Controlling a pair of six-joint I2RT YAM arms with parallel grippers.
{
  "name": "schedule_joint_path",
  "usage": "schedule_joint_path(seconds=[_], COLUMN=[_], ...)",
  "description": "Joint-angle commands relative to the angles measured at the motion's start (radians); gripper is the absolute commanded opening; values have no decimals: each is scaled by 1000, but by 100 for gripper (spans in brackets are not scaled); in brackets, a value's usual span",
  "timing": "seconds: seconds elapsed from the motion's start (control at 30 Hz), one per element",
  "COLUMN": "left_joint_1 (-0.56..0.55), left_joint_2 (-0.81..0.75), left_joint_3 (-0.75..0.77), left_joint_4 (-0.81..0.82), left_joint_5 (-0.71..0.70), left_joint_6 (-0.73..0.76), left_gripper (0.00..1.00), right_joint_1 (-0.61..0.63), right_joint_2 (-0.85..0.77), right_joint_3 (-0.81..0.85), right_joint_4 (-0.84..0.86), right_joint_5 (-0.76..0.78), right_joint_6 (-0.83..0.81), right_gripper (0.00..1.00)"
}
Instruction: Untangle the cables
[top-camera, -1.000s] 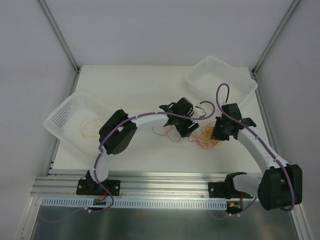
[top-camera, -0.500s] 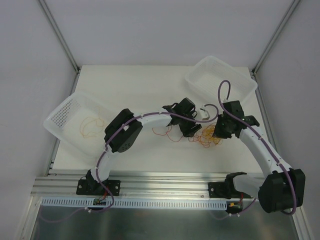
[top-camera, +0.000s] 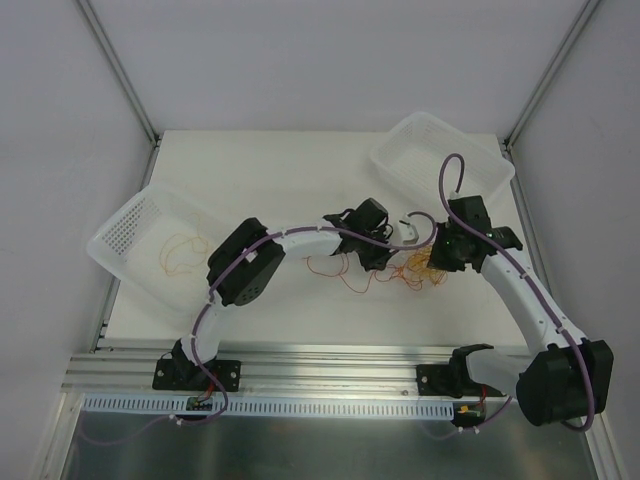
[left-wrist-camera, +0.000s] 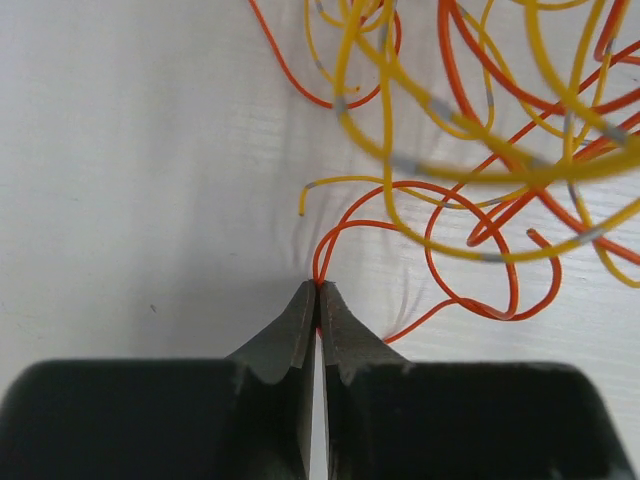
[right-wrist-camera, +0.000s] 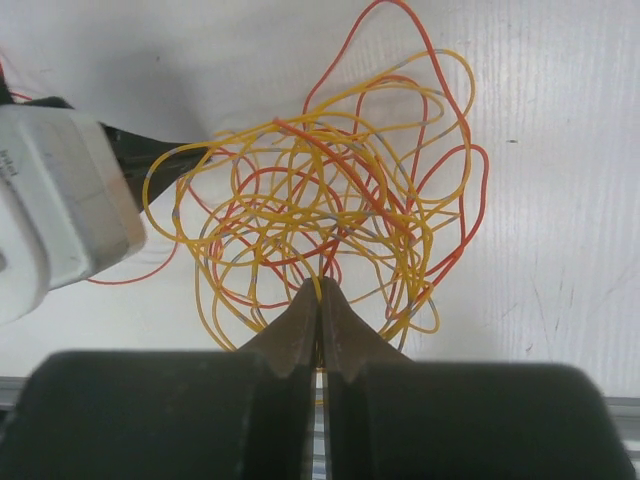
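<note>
The white table (top-camera: 280, 170) carries everything, with the two arms bolted at its near edge. A white plastic basket with perforated walls (top-camera: 125, 225) stands well to the outer side of the left hand (top-camera: 373, 258) and holds a few loose orange loops (top-camera: 178, 250). A second white plastic basket (top-camera: 440, 150) stands just beyond the right hand (top-camera: 440, 262). The white left arm (top-camera: 290, 240) and the white right arm (top-camera: 525, 295) each carry a thick purple lead, and they bend inward so that the two hands come close together. The tangle of thin yellow-orange and red-orange cables (top-camera: 418, 270) is partly lifted off the table between the two hands. In the right wrist view the right hand's dark fingers are pressed flat together low in the tangle, with cables running in between their tips, so this hand is gripping the bundle. The rest of the bundle spreads in loops ahead of those tips. To their left in that view sits a blurred white block (right-wrist-camera: 55, 200) with small dark marks on its edge, too blurred to read. In the left wrist view the left hand's fingers are also closed tip to tip, pinching a single red-orange strand (left-wrist-camera: 440, 200) that rises from the tips and curls off to their right. The yellow loops (left-wrist-camera: 480, 170) lie ahead and to the right of it.
</note>
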Motion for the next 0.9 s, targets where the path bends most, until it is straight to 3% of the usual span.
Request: schedule_joint_path(seconds=[0.0,0.33,0.57,0.8,0.87], left_joint_1=[19,200,272,306,306], left_joint_2=[-68,-314,-533,-707,-730], left_joint_3=[-74,-289,-417,-425,-409], left_joint_4=[-42,-27,-27,-82,-90], left_joint_5=[-25,55,-28,-99,-88], left_joint_6=[-41,-303,-456,-471,-492], left_gripper=[0,0,0,0,0], right_joint_1=[-5,-137,-180,-185,-185], right_joint_2=[-11,-59,-55,-29,-13], right_joint_3=[34,-42,-87,-105,-93], right_joint_4=[-30,-30,-19,7,7], right_joint_5=[67,75,79,19,-19], right_joint_6=[-11,12,52,52,44], right_gripper=[1,1,1,1,7])
